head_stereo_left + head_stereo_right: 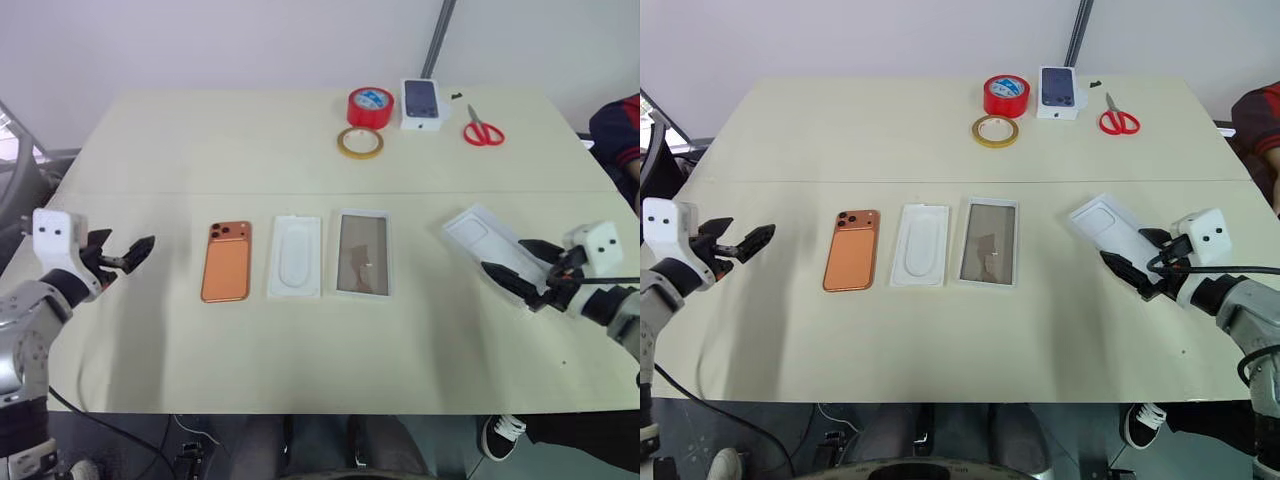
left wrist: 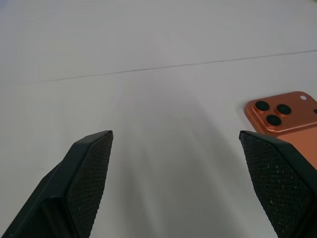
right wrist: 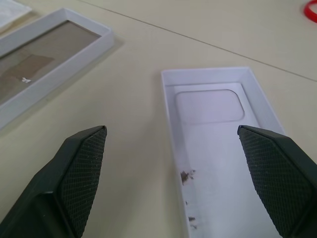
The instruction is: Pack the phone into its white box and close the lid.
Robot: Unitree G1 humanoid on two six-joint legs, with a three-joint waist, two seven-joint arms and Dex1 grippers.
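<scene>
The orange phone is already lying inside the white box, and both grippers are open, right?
Not quite. The phone lies on the bare table, with a white insert between it and the white box, as the left eye view shows. Both the left gripper and right gripper are open.

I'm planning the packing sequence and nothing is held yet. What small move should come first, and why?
Probably bring the open left gripper over to the phone: it lies face down nearest that side, outside the white box, and must go in before the lid.
</scene>
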